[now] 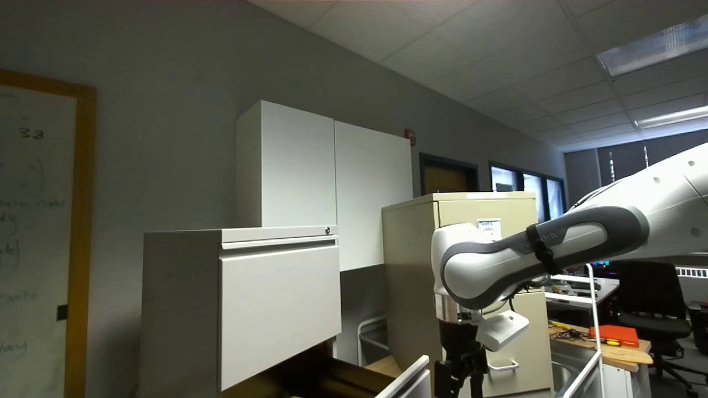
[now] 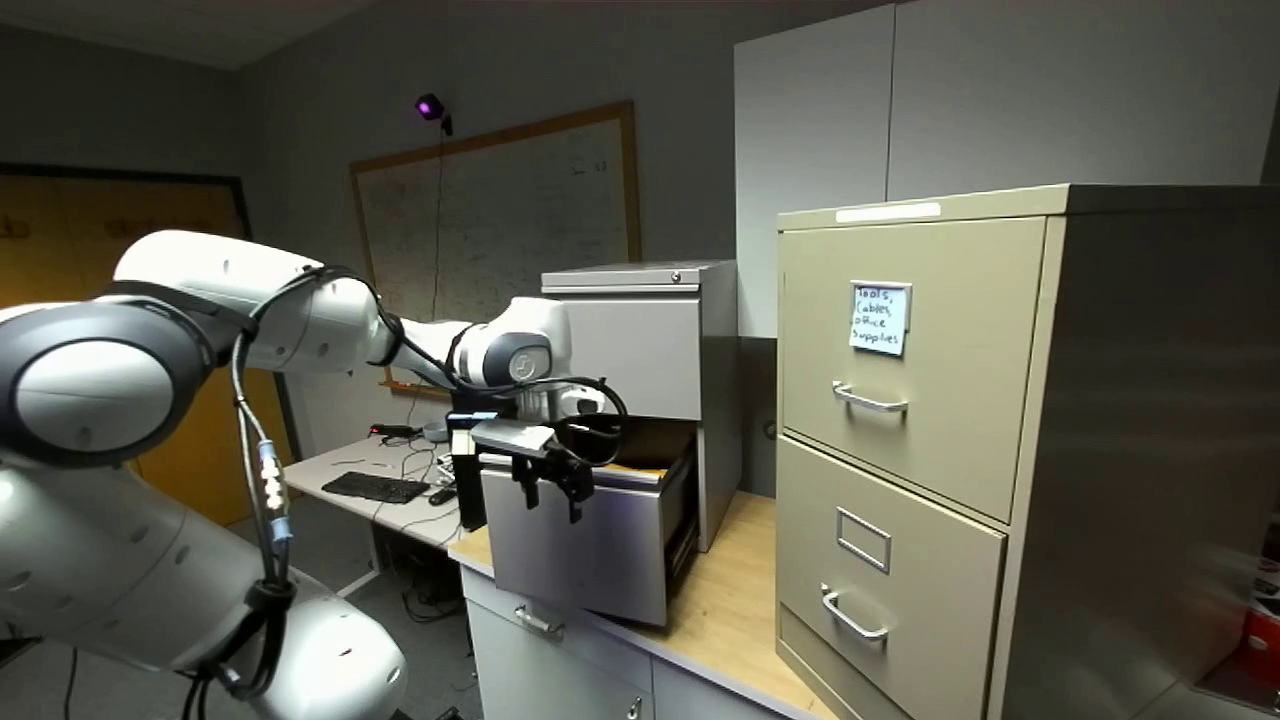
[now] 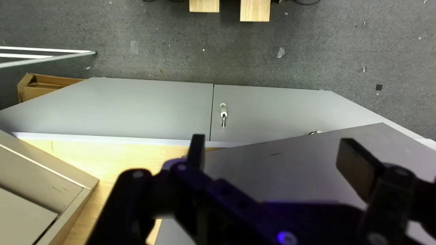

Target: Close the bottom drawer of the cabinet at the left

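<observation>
The pale grey cabinet point(image 1: 180, 309) has its flat top drawer point(image 1: 281, 309) shut; the cabinet also shows in an exterior view point(image 2: 722, 400). Its bottom drawer point(image 2: 575, 555) is pulled well out, its inside showing dark behind the front; the drawer's front edge shows in an exterior view point(image 1: 406, 381). My gripper point(image 2: 553, 500) points down just outside the bottom drawer's front, near its upper edge. In the wrist view the gripper point(image 3: 272, 146) has its fingers wide apart with nothing between them, and the grey drawer front point(image 3: 289, 170) lies beyond them. I cannot tell whether it touches the drawer.
The cabinet stands on a wooden counter point(image 2: 745, 590) over grey cupboards point(image 2: 560, 650). A beige filing cabinet point(image 2: 900, 470) with handled drawers stands beside it. A white wall cupboard point(image 1: 298, 166) hangs behind. A desk with a keyboard point(image 2: 375, 487) is farther back.
</observation>
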